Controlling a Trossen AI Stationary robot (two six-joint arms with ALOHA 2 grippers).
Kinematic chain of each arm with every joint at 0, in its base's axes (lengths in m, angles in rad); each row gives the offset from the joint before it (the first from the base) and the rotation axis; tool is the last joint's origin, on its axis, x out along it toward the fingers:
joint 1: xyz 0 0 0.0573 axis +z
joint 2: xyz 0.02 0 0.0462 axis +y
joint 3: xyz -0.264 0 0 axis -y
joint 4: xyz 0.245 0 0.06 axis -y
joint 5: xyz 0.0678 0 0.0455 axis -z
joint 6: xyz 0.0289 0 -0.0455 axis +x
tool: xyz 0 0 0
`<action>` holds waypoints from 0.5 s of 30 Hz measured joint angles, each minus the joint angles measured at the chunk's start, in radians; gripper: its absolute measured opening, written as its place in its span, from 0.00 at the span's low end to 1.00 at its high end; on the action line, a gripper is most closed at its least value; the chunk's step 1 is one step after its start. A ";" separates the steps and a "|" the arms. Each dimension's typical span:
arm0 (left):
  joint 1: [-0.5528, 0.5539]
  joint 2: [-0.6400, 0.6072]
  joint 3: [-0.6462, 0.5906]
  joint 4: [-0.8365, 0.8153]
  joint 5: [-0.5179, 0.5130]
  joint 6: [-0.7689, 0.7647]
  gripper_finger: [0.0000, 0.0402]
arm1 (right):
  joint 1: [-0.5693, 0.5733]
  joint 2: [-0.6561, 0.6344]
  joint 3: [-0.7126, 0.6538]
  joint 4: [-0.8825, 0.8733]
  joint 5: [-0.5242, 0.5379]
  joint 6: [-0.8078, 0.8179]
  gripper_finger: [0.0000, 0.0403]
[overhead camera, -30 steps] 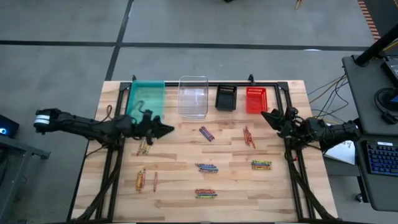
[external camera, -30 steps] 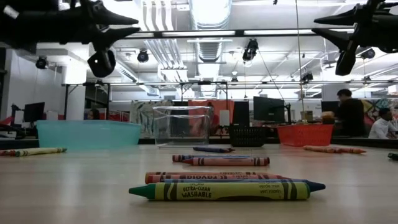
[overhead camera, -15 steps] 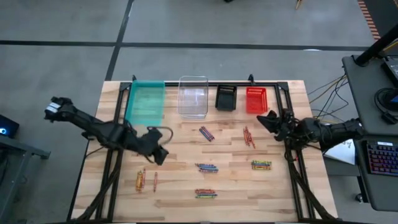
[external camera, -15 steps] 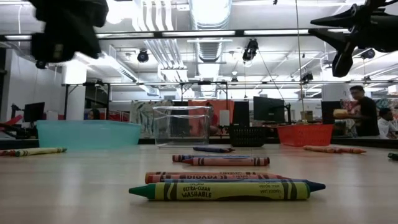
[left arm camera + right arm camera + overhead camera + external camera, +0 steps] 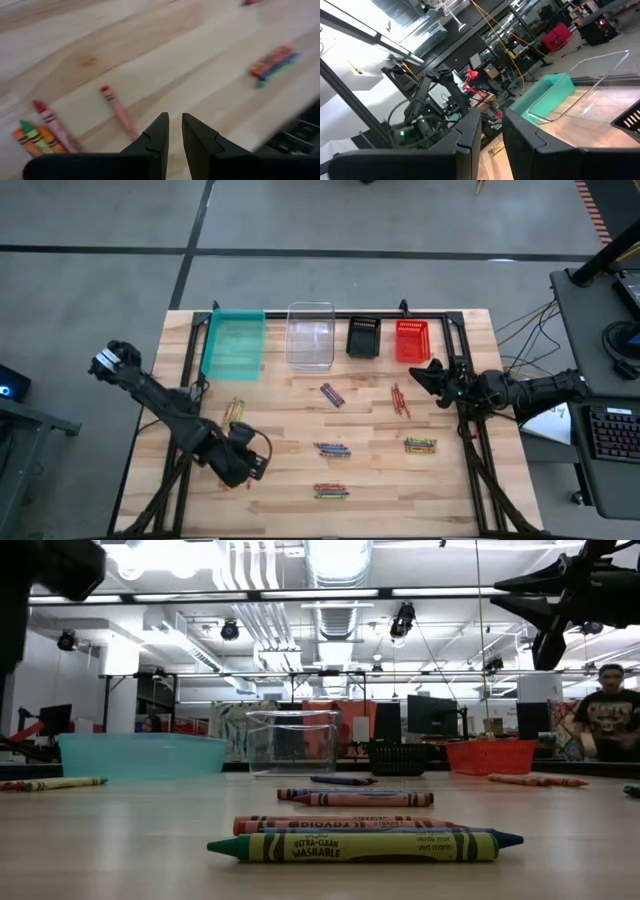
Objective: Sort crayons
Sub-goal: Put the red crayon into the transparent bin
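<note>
The left hand (image 5: 250, 467) hovers low over the tabletop (image 5: 280, 500), fingers narrowly apart and holding nothing, just above a pink crayon (image 5: 118, 111). The crayons (image 5: 332, 450) lie scattered in small clusters across the wood (none in the bins). The right hand (image 5: 428, 374) waits near the red bin (image 5: 411, 340), narrowly parted, empty.

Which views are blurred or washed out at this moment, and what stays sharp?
Left wrist view: motion blur smears the crayons and wood grain. Low view: ceiling lights glare overhead; the nearest green crayon is sharp down to its label, while the room beyond is softer. High view: evenly lit, crayons tiny.
</note>
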 joint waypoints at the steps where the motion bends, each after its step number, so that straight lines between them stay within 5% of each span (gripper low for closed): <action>1: -0.004 0.018 0.000 -0.003 0.013 -0.016 0.10 | 0.000 0.000 0.000 0.001 0.000 0.000 0.17; 15: -0.006 0.168 0.007 -0.048 0.075 -0.051 0.36 | 0.000 -0.002 0.000 0.003 0.000 0.000 0.17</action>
